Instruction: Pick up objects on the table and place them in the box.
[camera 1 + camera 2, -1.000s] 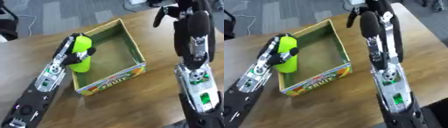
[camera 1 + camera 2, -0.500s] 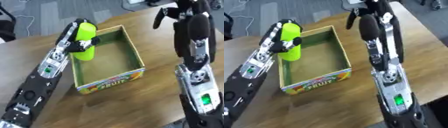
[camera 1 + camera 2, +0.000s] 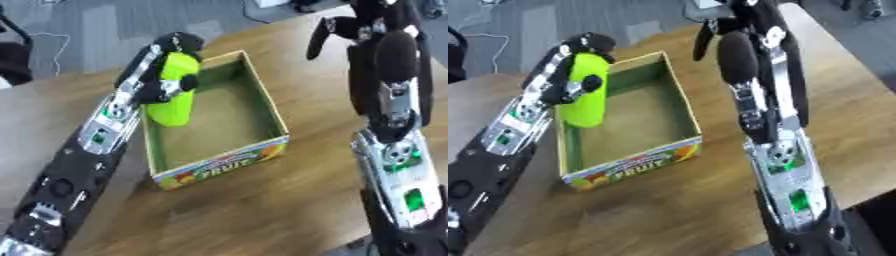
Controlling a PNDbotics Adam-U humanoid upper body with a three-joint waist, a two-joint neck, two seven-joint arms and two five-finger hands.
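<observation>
My left hand (image 3: 171, 60) is opening around a bright green cup, holding it upright over the left wall of the open cardboard fruit box (image 3: 220, 167). The cup's lower end hangs just inside the box's left edge. The box shows a bare brown floor with nothing else in it. My right hand (image 3: 335, 31) is raised beyond the box's far right corner, fingers bent and holding nothing.
The wooden table (image 3: 289, 200) stretches around the box. My right forearm (image 3: 398, 150) stands tall along the right side. Grey carpet and a cable (image 3: 52, 37) lie past the table's far edge.
My left hand has carried the green cup up and over the box's left wall. The camera has not moved. The right hand stays raised.
</observation>
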